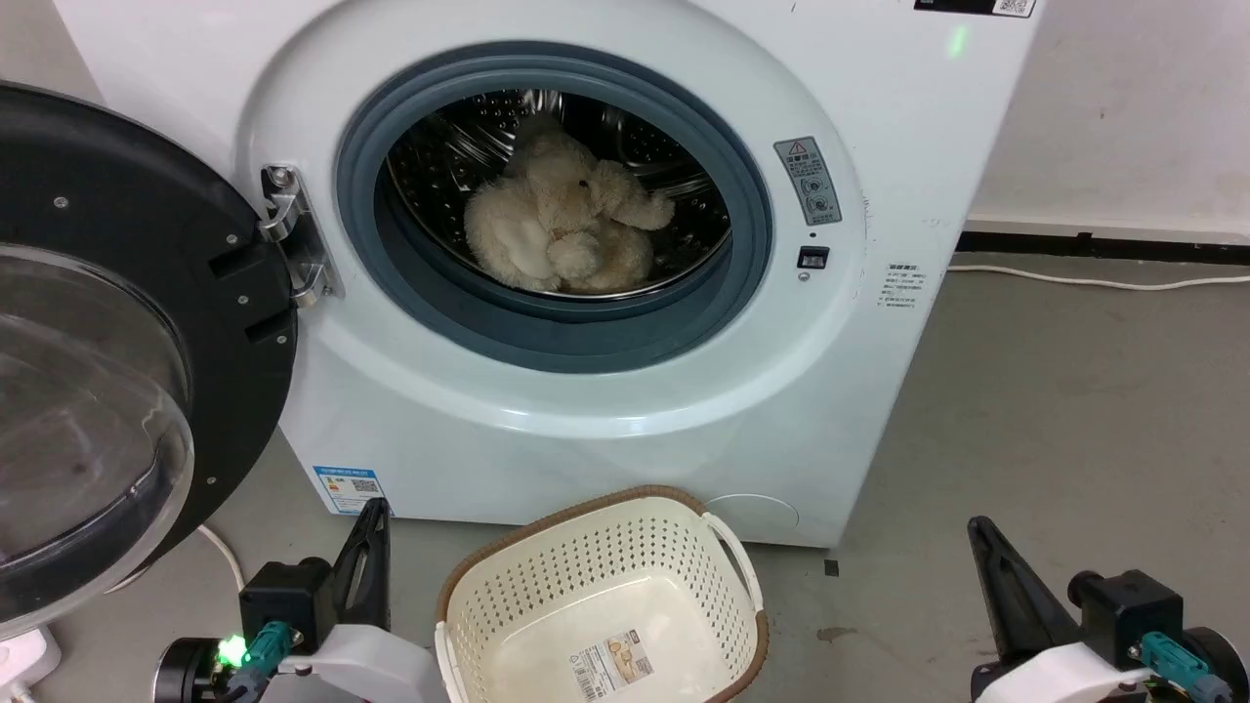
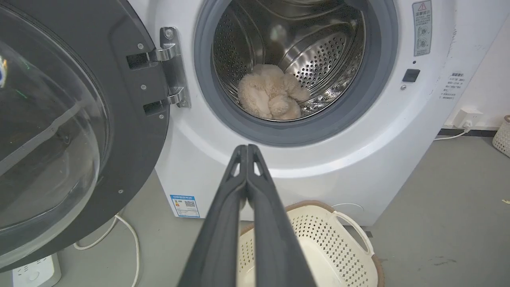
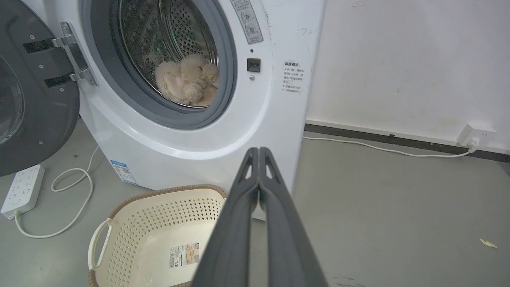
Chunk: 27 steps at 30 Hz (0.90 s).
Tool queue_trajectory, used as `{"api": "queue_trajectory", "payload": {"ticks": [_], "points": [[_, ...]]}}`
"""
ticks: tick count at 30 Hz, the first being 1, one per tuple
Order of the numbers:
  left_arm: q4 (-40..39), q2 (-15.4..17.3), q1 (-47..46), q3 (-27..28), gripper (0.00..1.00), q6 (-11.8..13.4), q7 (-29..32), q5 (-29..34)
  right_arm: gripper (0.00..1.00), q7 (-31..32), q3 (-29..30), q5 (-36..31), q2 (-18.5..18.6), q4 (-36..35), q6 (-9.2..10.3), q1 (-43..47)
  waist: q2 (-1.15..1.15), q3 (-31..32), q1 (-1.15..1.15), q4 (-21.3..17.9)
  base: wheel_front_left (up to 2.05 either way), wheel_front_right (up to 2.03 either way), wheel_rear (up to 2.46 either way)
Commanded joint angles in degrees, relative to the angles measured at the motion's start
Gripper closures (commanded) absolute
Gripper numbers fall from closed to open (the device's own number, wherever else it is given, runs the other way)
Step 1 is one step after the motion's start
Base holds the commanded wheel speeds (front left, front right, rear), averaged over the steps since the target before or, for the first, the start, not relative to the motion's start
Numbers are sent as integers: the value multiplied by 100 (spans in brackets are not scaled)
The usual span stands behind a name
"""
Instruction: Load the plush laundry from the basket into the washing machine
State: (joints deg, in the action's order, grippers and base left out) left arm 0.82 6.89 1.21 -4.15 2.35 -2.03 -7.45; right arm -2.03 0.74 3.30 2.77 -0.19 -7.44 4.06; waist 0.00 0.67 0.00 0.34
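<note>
The jaws of the left gripper (image 2: 247,149) are seen pressed together along their length, with nothing held between them. The jaws of the right gripper (image 3: 259,150) are closed in the same way and nothing is gripped by them either.

The bear (image 1: 562,229) is found inside the drum (image 2: 318,52) of the washer (image 1: 605,410), well beyond and above both pairs of jaws. It is heaped on the drum's lower wall, just behind the gasket (image 1: 547,337), and is touched by neither gripper.

The door (image 1: 146,225) is swung fully open and is seen to the left of the left jaws, with its glass turned outward.

The basket (image 1: 586,566) is set on the floor just before the washer, between the two grippers. It is seen below the left jaws' tips and slightly to their right, and below the right jaws' tips to their left. A sticker (image 1: 610,664) is shown on its bare bottom.

A power strip (image 3: 22,190) with a looped white cable (image 3: 75,187) is laid on the floor, far to the left of the right jaws.
</note>
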Motion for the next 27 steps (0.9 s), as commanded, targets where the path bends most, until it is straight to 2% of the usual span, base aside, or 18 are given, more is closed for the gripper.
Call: {"api": "queue_trajectory", "payload": {"ticks": [1, 27], "points": [[-32, -52, -67, 66, 100, -32, 29, 111, 100, 48, -20, -78, 8, 10, -4, -132, 0, -5, 0, -2, 0, 0, 0], [-82, -402, -121, 415, 100, -235, 203, 745, 100, 203, -74, -330, 10, 19, -5, -406, 0, -67, 0, -34, 0, 0, 0]]}}
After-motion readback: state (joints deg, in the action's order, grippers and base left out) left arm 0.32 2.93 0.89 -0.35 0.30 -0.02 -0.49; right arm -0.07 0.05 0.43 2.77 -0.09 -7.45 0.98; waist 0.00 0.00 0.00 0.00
